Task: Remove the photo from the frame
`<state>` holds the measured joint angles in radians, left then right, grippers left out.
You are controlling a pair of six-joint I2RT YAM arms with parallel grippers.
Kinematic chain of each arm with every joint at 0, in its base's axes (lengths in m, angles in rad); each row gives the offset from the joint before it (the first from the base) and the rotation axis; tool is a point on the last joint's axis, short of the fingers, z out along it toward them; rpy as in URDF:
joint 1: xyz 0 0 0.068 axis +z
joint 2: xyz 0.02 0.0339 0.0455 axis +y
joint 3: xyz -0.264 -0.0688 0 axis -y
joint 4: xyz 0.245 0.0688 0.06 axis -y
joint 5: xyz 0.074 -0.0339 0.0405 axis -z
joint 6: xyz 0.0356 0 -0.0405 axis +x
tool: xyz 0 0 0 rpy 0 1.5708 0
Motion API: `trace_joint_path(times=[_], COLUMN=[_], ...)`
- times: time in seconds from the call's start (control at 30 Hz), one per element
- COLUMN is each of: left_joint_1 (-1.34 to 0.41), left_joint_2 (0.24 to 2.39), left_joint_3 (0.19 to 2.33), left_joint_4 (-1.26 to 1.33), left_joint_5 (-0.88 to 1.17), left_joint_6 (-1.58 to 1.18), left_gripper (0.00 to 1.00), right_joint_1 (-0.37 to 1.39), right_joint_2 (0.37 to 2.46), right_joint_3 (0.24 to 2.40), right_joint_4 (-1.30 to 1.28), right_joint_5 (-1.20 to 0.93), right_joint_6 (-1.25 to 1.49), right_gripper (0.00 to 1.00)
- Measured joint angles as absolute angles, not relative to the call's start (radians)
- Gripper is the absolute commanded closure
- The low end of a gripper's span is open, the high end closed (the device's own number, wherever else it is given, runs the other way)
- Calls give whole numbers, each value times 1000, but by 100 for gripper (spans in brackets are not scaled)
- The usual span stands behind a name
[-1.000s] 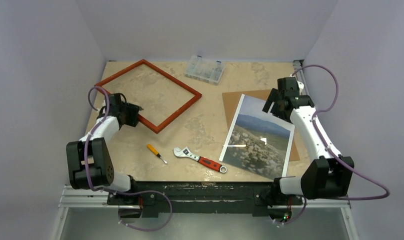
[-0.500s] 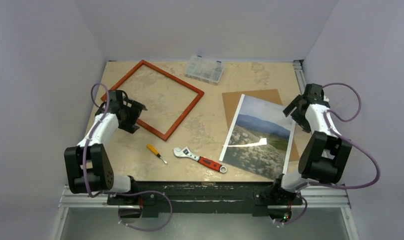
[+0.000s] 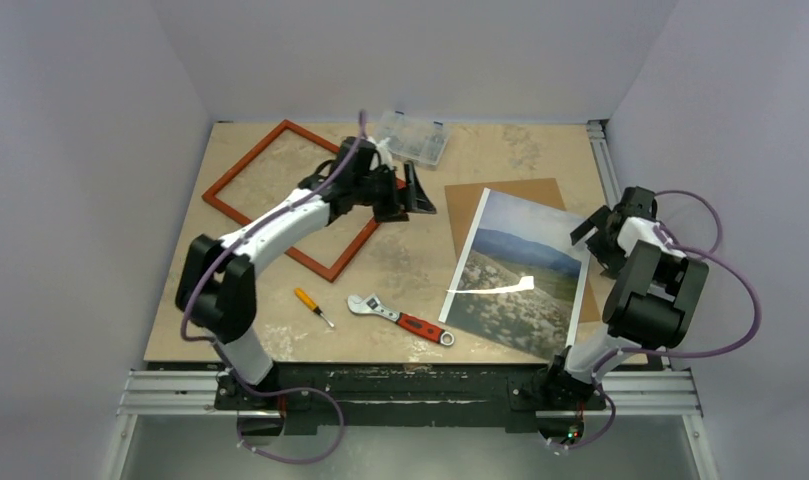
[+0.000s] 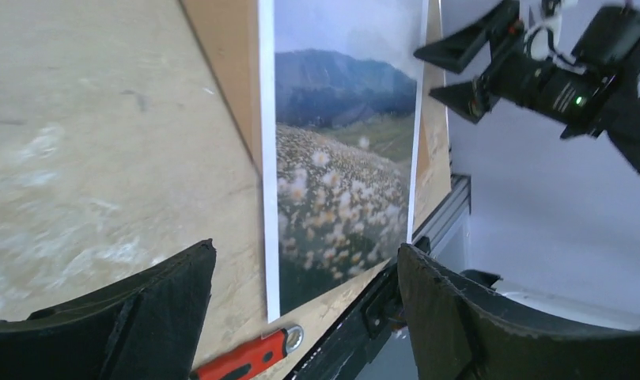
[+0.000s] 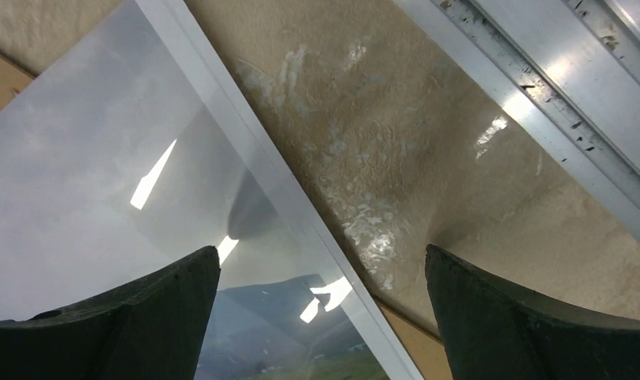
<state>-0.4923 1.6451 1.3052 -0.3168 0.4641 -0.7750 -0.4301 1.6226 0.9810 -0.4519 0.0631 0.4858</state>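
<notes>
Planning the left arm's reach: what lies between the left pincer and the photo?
From the left pincer, bare table, then a strip of brown backing board beside the photo; the top view shows it.

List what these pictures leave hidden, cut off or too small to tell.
- Top view: the frame has its right corner behind the left gripper.
- Top view: most of the backing board lies under the photo.
- Top view: the parts box holds contents too small to tell.
- Left wrist view: the wrench shows only its handle end, cut by the bottom edge.
</notes>
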Motion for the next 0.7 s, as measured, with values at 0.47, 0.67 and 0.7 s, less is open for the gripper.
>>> trace_joint_path(times=[0.47,0.67,0.7], left_joint_1=[-651,-676,-683], left_joint_2=[1932,1945,1957], left_joint_3=[1376,1336,1327], left_joint_4=[-323,-276,-263], left_joint_5=[525,528,531], left_joint_6=[-718,-741,-749], left_gripper=[19,20,20], right_joint_1=[-421,-341,-327], right_joint_2=[1713,1797,1813], right_joint_3=[1016,1113,1133], right_joint_4=[-336,-317,-321], right_joint_5=[-27,-17,-16], right_joint_6=[445,425,425], right_gripper=[1,1,1])
